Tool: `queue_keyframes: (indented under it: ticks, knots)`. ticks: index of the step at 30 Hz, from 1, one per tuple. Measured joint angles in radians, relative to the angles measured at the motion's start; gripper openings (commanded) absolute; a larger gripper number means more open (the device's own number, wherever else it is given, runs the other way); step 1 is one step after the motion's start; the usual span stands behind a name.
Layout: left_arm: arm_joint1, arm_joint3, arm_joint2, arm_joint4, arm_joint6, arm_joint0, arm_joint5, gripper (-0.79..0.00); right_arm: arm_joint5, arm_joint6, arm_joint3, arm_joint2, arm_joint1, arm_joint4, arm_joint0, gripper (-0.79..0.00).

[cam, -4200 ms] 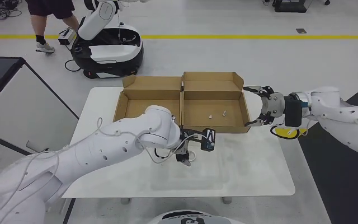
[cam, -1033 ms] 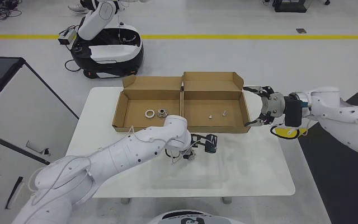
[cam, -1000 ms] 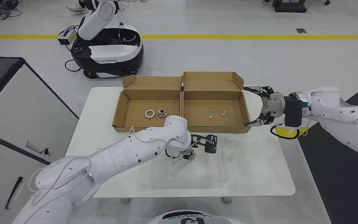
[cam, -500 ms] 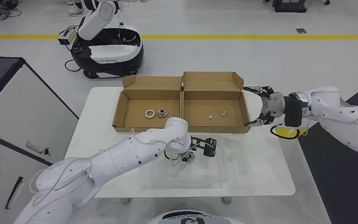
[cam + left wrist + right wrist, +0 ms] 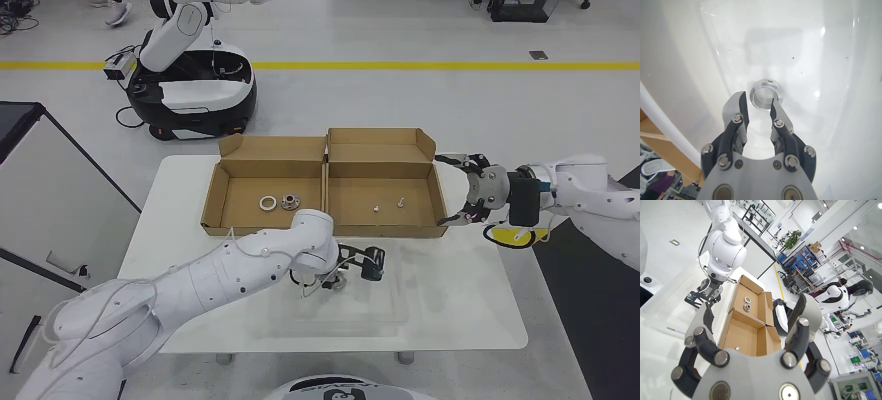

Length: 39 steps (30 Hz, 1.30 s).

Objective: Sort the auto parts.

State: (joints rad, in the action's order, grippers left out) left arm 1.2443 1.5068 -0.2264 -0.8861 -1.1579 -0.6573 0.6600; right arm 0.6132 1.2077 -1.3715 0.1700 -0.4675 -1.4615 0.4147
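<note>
Two open cardboard boxes sit side by side at the far side of the white table (image 5: 470, 300). The left box (image 5: 240, 210) holds two metal parts, a flat ring (image 5: 268, 202) and a flanged hub (image 5: 289, 202), lying just beside each other near the box's middle. The right box (image 5: 355, 190) also holds two parts, both small and pale: one (image 5: 373, 209) nearer the front wall and one (image 5: 400, 200) a little farther back. Their shape is too small to tell from the top view.

One clear plastic tray (image 5: 392, 305) lies in front of the boxes; its walls are faint against the table from above. A single thick metal collar (image 5: 763, 85) rests on the tray's floor, with a small hole in its rim.

The left hand (image 5: 757, 100) hangs over that collar inside the tray with its fingers parted. One fingertip (image 5: 743, 100) stands just outside the collar's wall, and the other overlaps the bore. Whether either pad touches the metal cannot be told.

The right hand (image 5: 445, 190) sits at the outer end of the right box, spread wide and holding nothing. In the right wrist view, its palm cuts off the near end of that box, and one small part (image 5: 737, 348) peeks over it.
</note>
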Motion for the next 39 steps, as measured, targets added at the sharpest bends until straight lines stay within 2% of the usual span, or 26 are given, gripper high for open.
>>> queue_keyframes:
  ticks: [20,39]
  knots:
    - [0.035,-0.054,0.006,-0.038,0.014,-0.02,-0.003,-0.468,0.0,0.0,0.0,0.0,0.0,0.0,0.0,0.0]
    - [0.052,-0.06,-0.006,-0.049,0.002,-0.032,-0.013,-0.477,0.0,0.0,0.0,0.0,0.0,0.0,0.0,0.0]
